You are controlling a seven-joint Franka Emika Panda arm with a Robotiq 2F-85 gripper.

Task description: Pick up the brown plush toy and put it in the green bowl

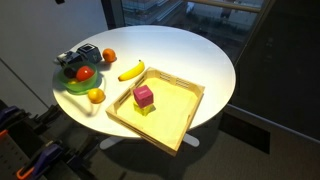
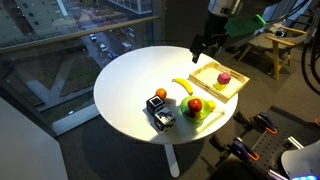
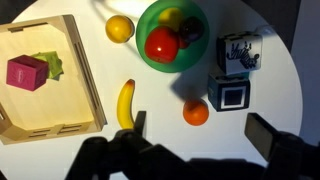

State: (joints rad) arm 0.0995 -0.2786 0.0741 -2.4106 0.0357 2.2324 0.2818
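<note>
The green bowl [image 3: 146,52] sits on the round white table and shows in both exterior views [image 1: 72,89] [image 2: 207,118]. Inside it lie a red round fruit [image 3: 160,43], something yellow, and a small dark purple lump [image 3: 190,30] against the right wall that looks like the brown plush toy. My gripper [image 3: 200,135] is open and empty, high above the table. In the wrist view an orange fruit [image 3: 196,113] lies between its fingers, far below. In an exterior view the gripper [image 2: 203,42] hangs over the table's far edge.
A square wooden tray [image 3: 85,95] [image 1: 185,115] holds a magenta cube [image 3: 27,72] and a green piece. A banana [image 3: 126,103] lies between tray and bowl. A yellow-orange fruit [image 3: 120,28] and two black-and-white cubes [image 3: 230,93] [image 3: 240,50] stand near the bowl.
</note>
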